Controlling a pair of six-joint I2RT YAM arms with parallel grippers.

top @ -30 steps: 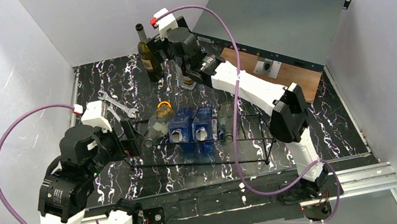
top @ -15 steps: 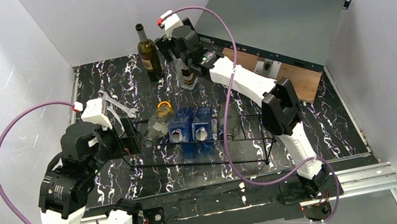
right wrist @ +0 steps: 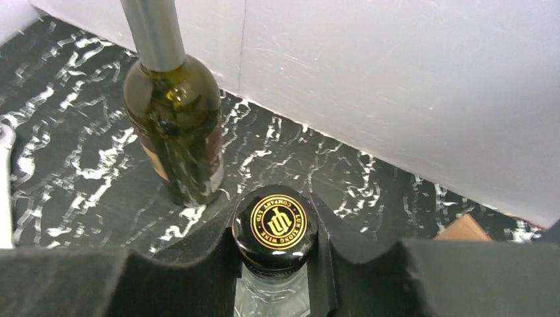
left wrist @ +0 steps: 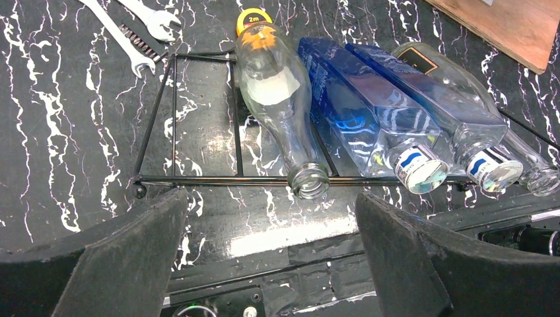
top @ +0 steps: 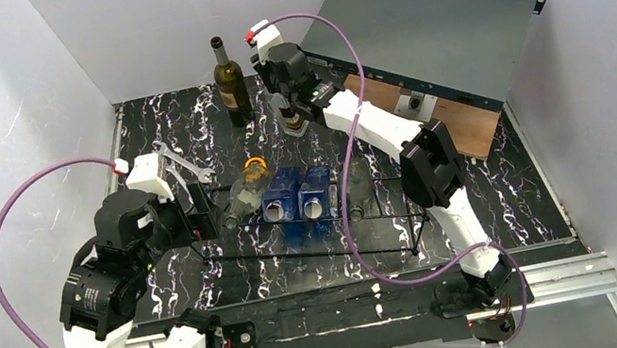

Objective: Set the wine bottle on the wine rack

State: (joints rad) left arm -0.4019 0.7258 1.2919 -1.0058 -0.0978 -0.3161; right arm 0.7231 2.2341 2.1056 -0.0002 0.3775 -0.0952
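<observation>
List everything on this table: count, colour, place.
wine rack: one, black wire, table centre
clear bottles: two, lying on rack, flanking the blue ones
blue bottles: two, lying on rack
tape measure: one, yellow, behind left clear bottle
wrenches: two, silver, left of rack
green bottle: one, dark, standing at back
capped bottle: one, black-gold cap, beside green bottle
metal panel: one, grey, back right
board: one, brown, under panel
left gripper: open, before rack
right gripper: shut on capped bottle

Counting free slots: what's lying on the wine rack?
On the wine rack: clear bottle, left blue bottle, right blue bottle, and a second clear bottle, partly covered by the right blue one.
</observation>
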